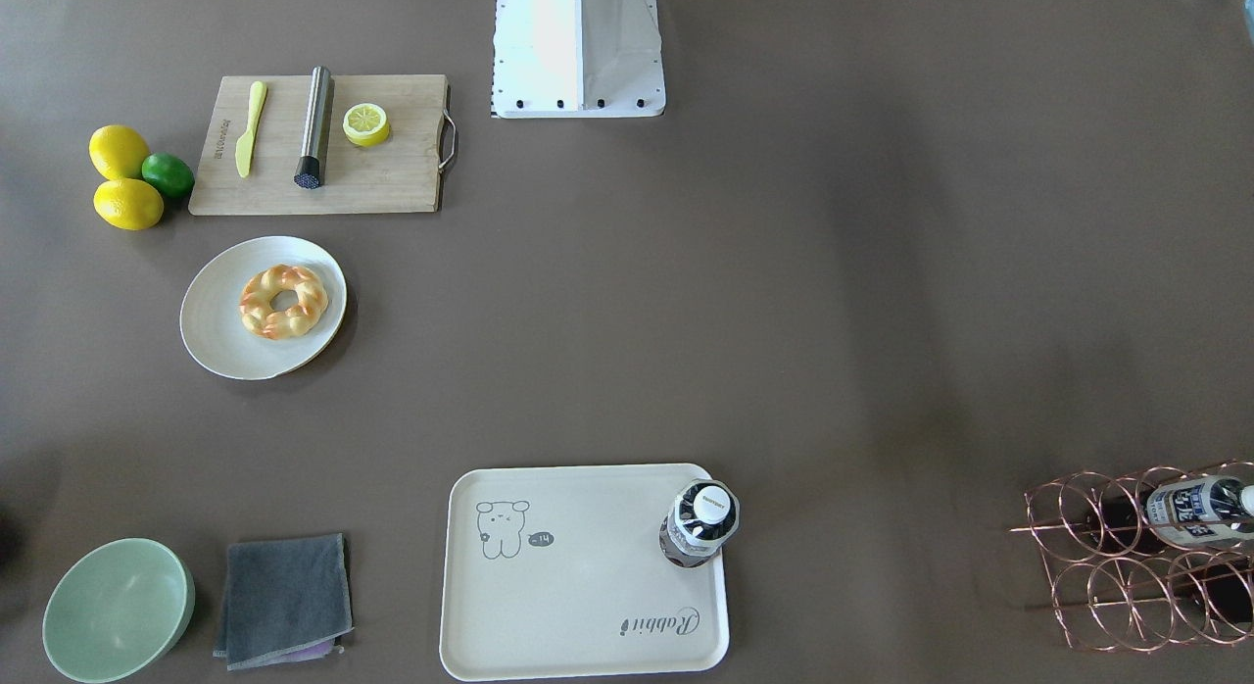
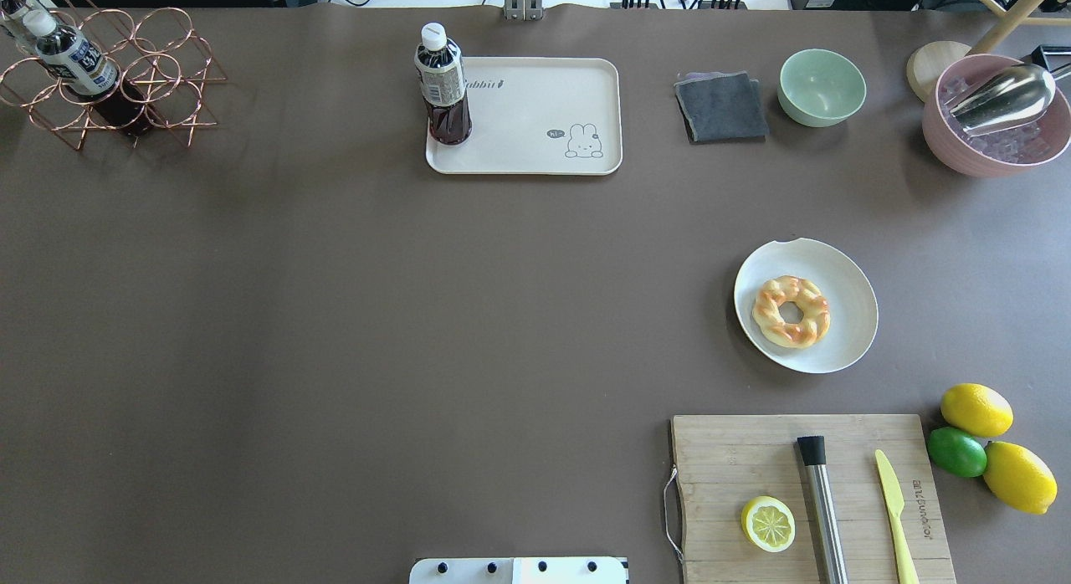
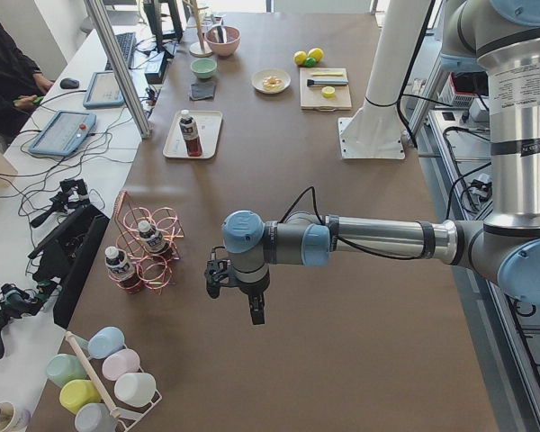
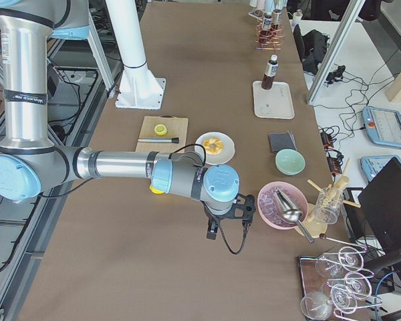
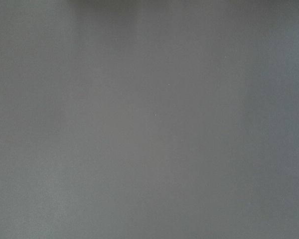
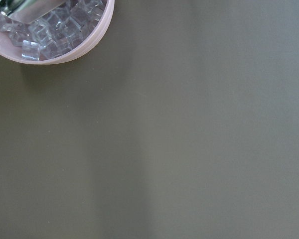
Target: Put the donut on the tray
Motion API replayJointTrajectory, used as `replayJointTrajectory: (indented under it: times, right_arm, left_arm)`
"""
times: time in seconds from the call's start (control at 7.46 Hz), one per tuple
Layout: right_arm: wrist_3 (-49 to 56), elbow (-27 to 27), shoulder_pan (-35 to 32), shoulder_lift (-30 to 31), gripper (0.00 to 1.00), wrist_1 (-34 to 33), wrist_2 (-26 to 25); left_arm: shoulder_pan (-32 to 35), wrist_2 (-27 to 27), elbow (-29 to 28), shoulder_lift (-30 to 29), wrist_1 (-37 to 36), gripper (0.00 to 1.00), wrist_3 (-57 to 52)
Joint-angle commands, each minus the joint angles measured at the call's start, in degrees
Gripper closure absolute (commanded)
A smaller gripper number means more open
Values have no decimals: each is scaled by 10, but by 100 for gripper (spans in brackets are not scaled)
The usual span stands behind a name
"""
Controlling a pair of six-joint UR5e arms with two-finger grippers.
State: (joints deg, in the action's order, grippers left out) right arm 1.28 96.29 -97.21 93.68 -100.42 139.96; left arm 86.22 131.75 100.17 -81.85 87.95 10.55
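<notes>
As the donut point(image 2: 791, 311) sits on a plate point(image 2: 847, 270) far beyond right claw point(image 4: 212, 231) and left claw point(image 3: 253, 310), their spread cannot be told.

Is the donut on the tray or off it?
Off. The donut lies on the round plate; the tray, apart from it, holds only an upright bottle.
</notes>
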Motion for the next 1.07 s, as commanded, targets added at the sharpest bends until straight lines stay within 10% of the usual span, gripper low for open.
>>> replayJointTrajectory:
  times: [0.0, 0.54, 0.94]
  right_arm:
    - [0, 9, 6, -3, 0, 1, -1]
    - [-84, 122, 108, -15, 0, 14, -2]
    - [-269, 94, 247, -7, 0, 185, -49]
  left_arm:
    - [0, 0, -1, 3, 1, 2, 0]
    - [0, 0, 2, 3, 1, 2, 0]
    - [-1, -1, 0, 0, 0, 2, 0]
